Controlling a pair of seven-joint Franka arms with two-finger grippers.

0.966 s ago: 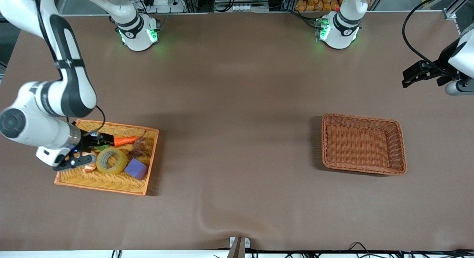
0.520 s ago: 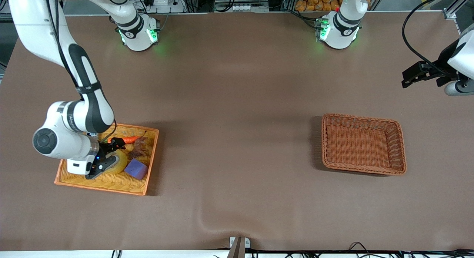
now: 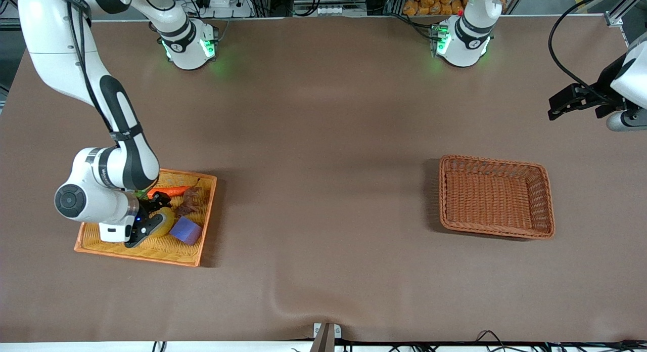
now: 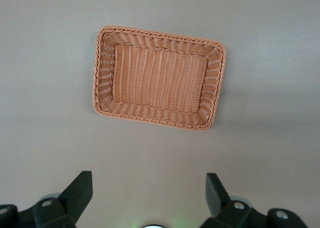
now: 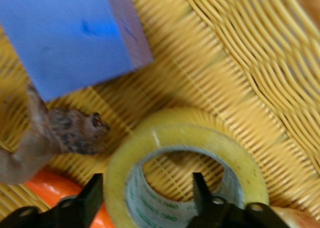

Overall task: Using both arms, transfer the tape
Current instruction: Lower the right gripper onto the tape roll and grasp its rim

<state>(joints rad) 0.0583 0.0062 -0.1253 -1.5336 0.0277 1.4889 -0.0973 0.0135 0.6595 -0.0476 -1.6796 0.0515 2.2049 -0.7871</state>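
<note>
Right gripper [image 3: 151,215] down in yellow tray [image 3: 151,251], fingers spread, straddling tape [image 5: 185,163] wall, not clamped. Tape flat beside purple cube [image 3: 186,230]. Left gripper [image 4: 149,193] wide, waiting above wicker basket [image 4: 157,78].

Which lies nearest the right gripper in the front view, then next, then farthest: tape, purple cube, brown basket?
1. Tape, in the orange tray, at the right gripper.
2. Purple cube, beside the tape.
3. Brown basket, toward the left arm's end.
</note>
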